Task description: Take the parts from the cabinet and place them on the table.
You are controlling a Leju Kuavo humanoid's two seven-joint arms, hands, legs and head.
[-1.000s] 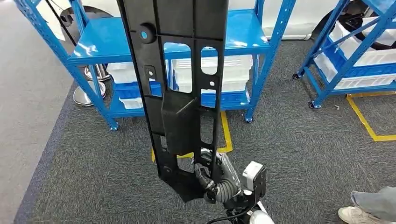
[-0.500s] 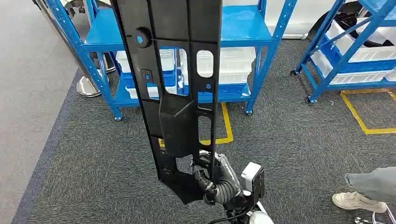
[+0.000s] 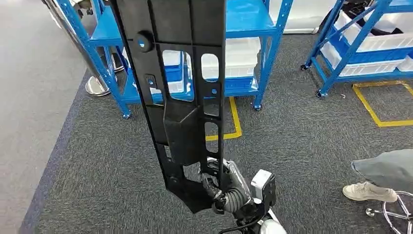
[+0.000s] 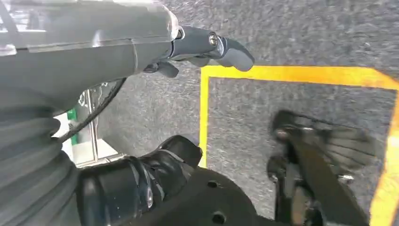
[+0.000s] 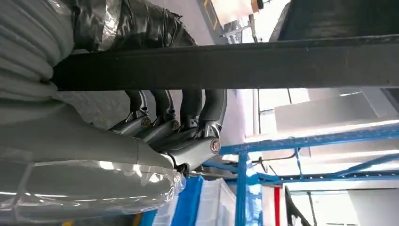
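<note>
A long black plastic panel (image 3: 180, 97) with several cut-out windows stands nearly upright in front of me, its top past the picture's edge. My right hand (image 3: 226, 187) grips its lower end from the right side. In the right wrist view the dark fingers (image 5: 188, 108) curl over the panel's edge (image 5: 282, 61). My left hand (image 4: 207, 44) hangs over the carpet with the thumb stretched out and nothing in it. The blue cabinet rack (image 3: 253, 24) stands behind the panel, with white bins (image 3: 238, 61) on its lower shelf.
A second blue rack (image 3: 360, 48) with white bins stands at the back right. A person's shoe (image 3: 367, 191) and trouser leg (image 3: 389, 168) are at the right, beside a chair base (image 3: 397, 212). Yellow tape (image 3: 236, 122) marks the grey carpet. A steel stand base (image 3: 97, 85) sits at the left.
The whole picture has shifted, so the camera moved: racks and floor tape sit higher in the frame. The panel stays in my right hand's grip. The person's foot shows further left.
</note>
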